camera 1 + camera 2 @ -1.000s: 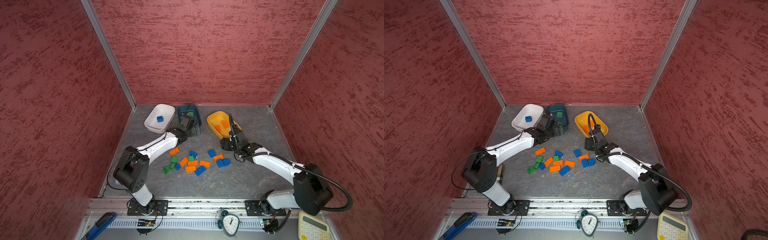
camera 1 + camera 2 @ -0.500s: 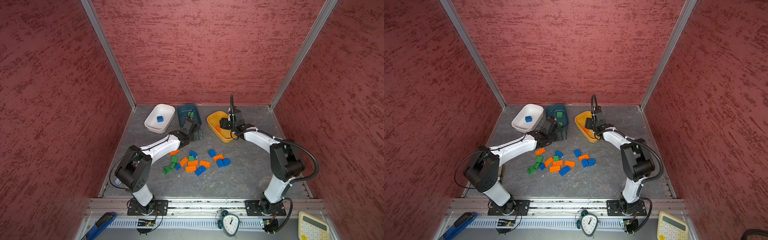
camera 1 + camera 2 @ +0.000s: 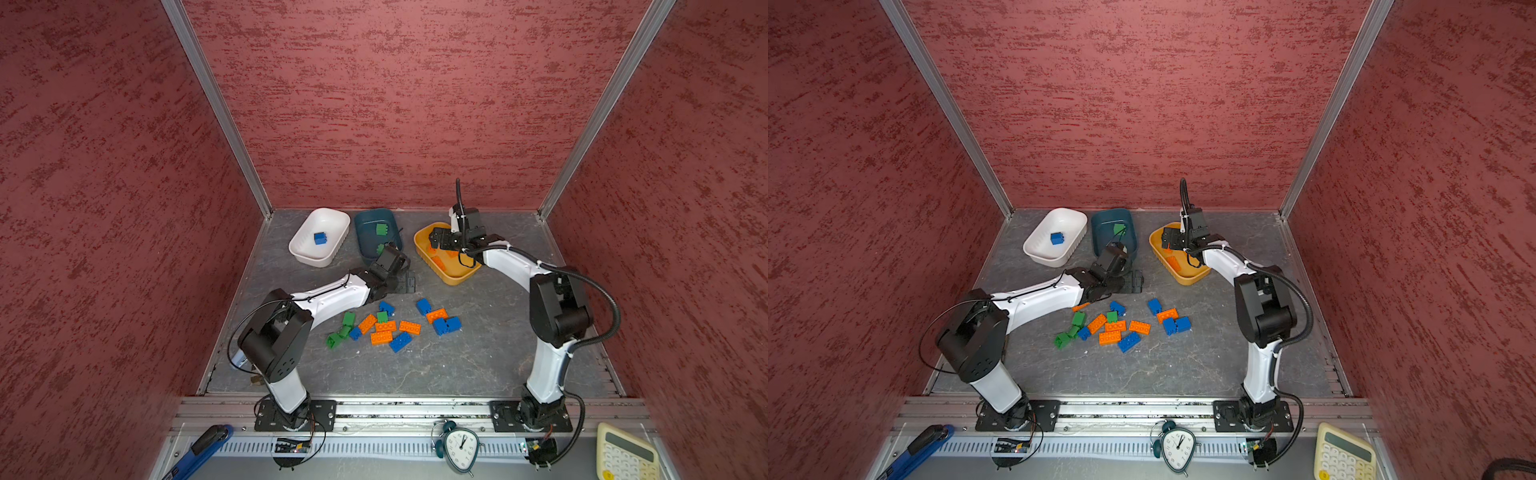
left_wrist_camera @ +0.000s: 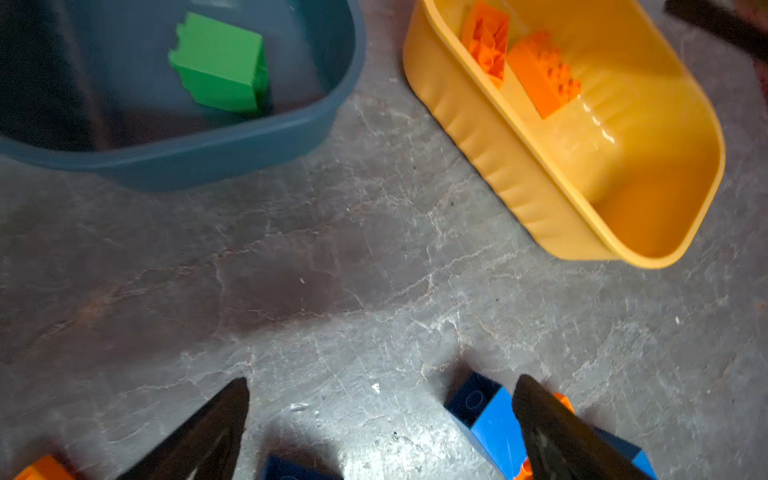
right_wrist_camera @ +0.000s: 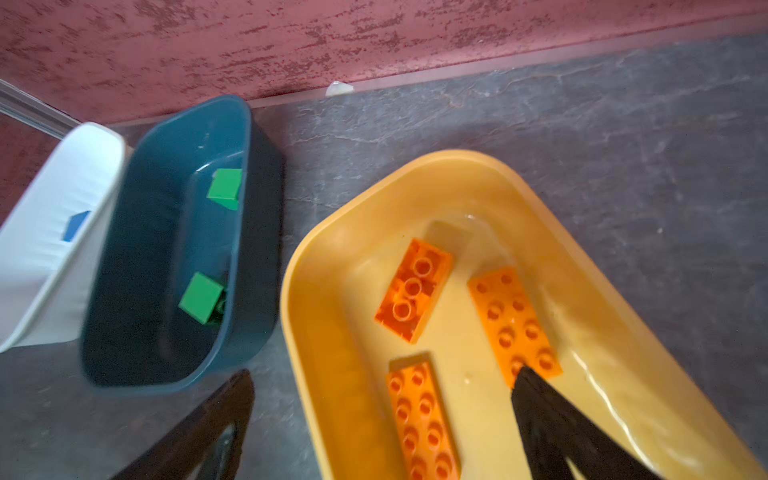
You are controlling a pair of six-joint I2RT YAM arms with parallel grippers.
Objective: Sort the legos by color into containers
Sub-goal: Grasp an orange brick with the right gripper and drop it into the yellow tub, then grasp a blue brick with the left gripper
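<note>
Right tool [image 5: 384, 374]: wide, empty, over yellow tub [image 5: 287, 299] collecting orange legos [image 5: 413, 291], lower frame. Left tool [image 4: 382, 380]: wide, empty, above loose legos [image 4: 482, 415], likely picking next.

We find no brand or label legible here: only the alarm clock [image 3: 1178, 446] shows hour numerals ringing its dial, faint at best, while the calculator [image 3: 1343, 455] keys blur beyond reading.

Enclosure walls [image 3: 395, 104]: three sides, red, rough mottled finish. Aluminium posts [image 3: 217, 108] at both rear corners. Table [image 3: 415, 374]: grey, marbled, pale veining. Metal rail [image 3: 395, 409] along the front edge. Lighting even, shadows soft.
</note>
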